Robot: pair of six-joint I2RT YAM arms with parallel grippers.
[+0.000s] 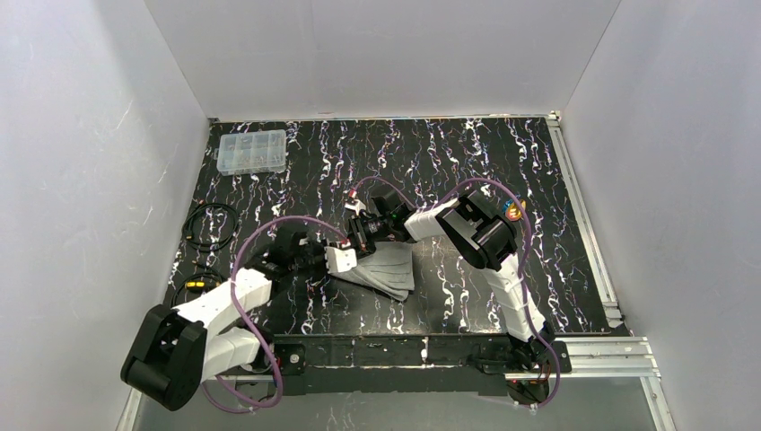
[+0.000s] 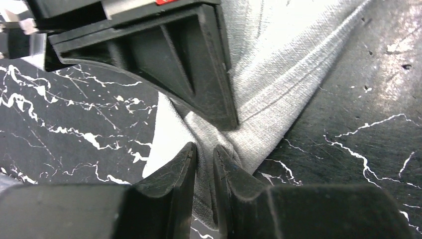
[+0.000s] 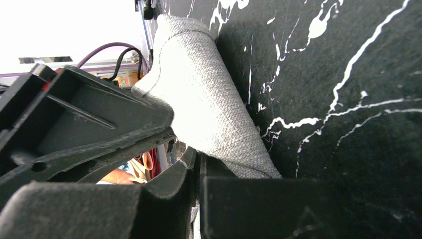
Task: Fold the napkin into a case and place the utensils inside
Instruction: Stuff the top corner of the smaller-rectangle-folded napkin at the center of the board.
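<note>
While the light-grey napkin (image 1: 388, 268) lies in overlapping flat layers on the black, white-veined table (image 1: 502, 171), its left end is lifted off the surface where both tools meet it. Clamped together on that raised end is the right gripper (image 3: 197, 160); the cloth bulges out from between its fingertips as a rounded roll in the right wrist view. Just beside it, at the napkin's left edge, the left gripper (image 2: 204, 150) has its jaws narrowly apart with a ridge of the cloth lying in the slit. Whether they press on that ridge I cannot tell. One finger of each tool shows close in the other's wrist view. Coiled black cables (image 1: 211, 224) lie on the table to the left of the napkin. Farther off, beyond the napkin and to its left, a clear plastic compartment box (image 1: 252, 151) sits in the table's corner.
</note>
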